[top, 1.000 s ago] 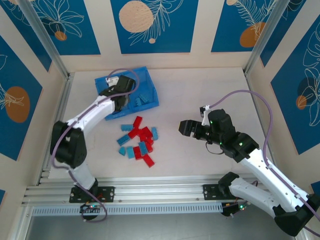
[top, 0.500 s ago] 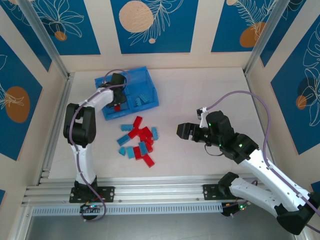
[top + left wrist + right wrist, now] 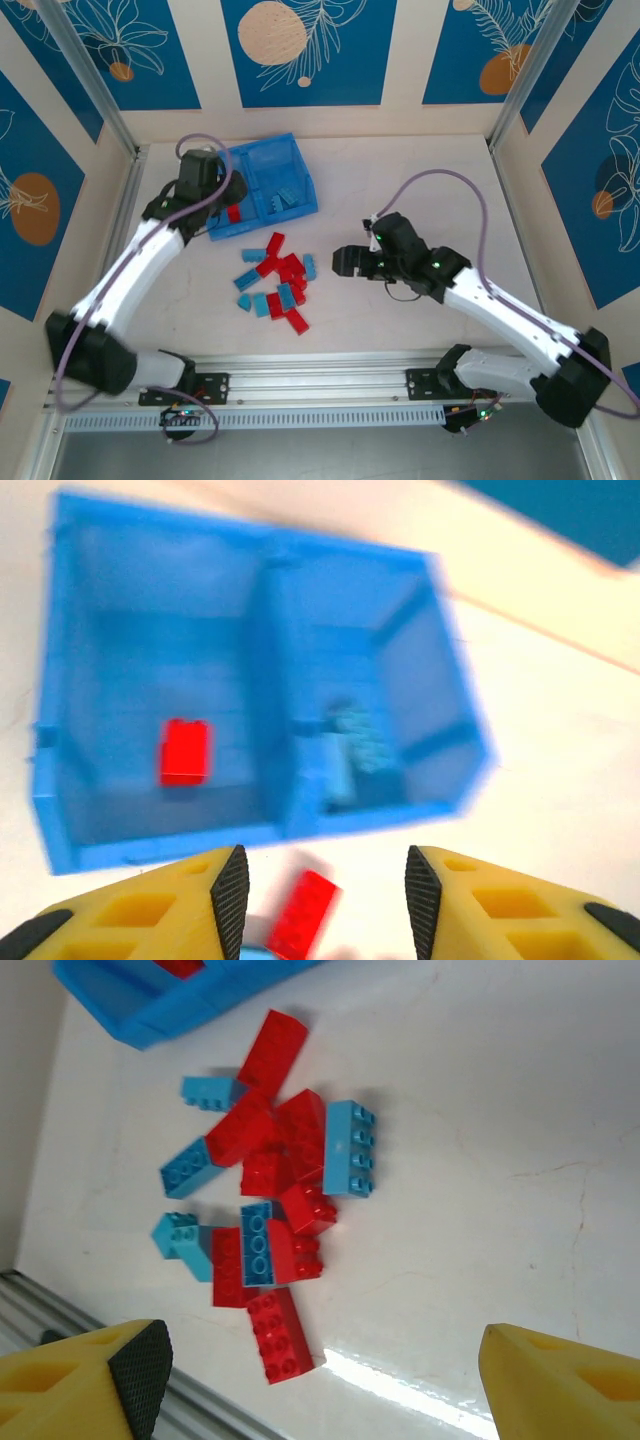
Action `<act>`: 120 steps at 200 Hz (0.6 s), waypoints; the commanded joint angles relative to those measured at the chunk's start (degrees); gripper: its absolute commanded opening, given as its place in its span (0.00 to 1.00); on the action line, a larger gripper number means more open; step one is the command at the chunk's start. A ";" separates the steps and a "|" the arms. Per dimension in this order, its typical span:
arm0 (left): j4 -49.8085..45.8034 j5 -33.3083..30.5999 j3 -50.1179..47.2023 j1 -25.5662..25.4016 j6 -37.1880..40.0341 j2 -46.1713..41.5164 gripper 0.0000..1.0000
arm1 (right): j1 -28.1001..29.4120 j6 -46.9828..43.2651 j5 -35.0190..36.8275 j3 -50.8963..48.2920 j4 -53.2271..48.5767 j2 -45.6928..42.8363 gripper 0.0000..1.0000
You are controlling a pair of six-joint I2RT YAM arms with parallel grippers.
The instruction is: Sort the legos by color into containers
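The blue bin (image 3: 272, 160) sits at the back left of the table. A single red brick (image 3: 234, 213) lies in its left compartment (image 3: 150, 660); light blue bricks (image 3: 345, 748) lie in its right compartment. My left gripper (image 3: 226, 192) hovers at the bin's near left edge, open and empty (image 3: 320, 900), with a red brick (image 3: 303, 913) on the table below its jaws. A pile of red and light blue legos (image 3: 278, 282) lies mid-table. My right gripper (image 3: 345, 262) hangs just right of the pile, wide open (image 3: 320, 1380) and empty.
A red brick (image 3: 282, 1337) is the pile's nearest piece, close to the aluminium rail (image 3: 300, 372) at the table's front edge. Side walls close in the table left and right. Bare tabletop (image 3: 420, 190) stretches to the right of the bin.
My left gripper has risen and turned. My right gripper has moved left, closer to the pile.
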 commanded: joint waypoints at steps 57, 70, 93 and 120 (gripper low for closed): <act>-15.73 24.61 -17.19 -9.50 30.53 -24.49 0.54 | 2.00 -4.93 0.05 15.27 6.45 30.56 0.68; -18.42 24.46 -17.68 -9.52 32.25 -25.71 0.57 | 1.96 -4.59 0.34 19.08 5.32 34.91 0.66; -20.18 24.63 -18.63 -9.54 34.10 -27.29 0.61 | 2.36 -3.34 1.08 23.10 4.83 41.27 0.60; -17.02 23.77 -22.21 -9.58 33.79 -30.05 0.62 | 2.36 -2.47 3.71 25.99 3.25 46.06 0.53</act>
